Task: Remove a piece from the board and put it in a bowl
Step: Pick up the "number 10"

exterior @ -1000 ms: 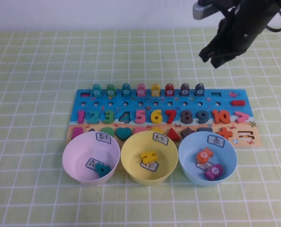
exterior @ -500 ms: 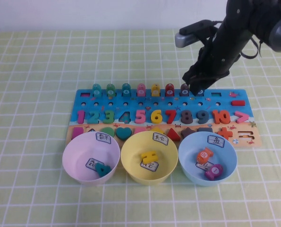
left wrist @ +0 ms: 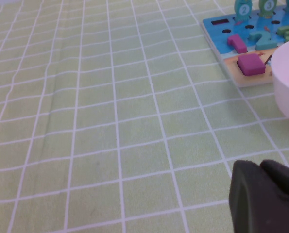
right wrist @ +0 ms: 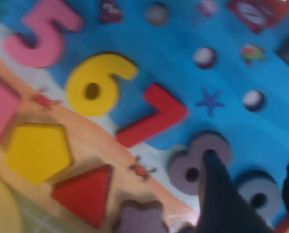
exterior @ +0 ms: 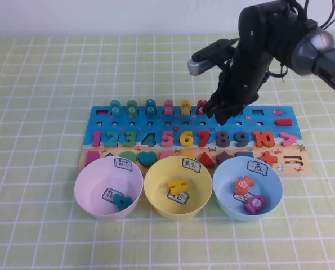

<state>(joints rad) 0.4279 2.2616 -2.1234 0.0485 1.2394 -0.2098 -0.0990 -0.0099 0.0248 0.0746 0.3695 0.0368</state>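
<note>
The flat orange "10" piece (exterior: pixel 263 138) lay seated in the glossy blue-and-tan board (exterior: pixel 156 115), near the right claw (exterior: pixel 220 115) and nearer the robot's right, untouched. That claw hung parted and empty over the upper pegs. The right wrist view showed its dark fingers (right wrist: pixel 222 199) above the grey 8 (right wrist: pixel 195 158). The smooth pink bowl (exterior: pixel 88 174) sat well apart toward the robot's left. The left claw (left wrist: pixel 265 196) hung well above the checked counter (left wrist: pixel 110 121); I could not tell its gap.

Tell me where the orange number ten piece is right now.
In the high view the orange ten sits in the board's number row, toward the robot's right, between the nine and the pink arrow.
</note>
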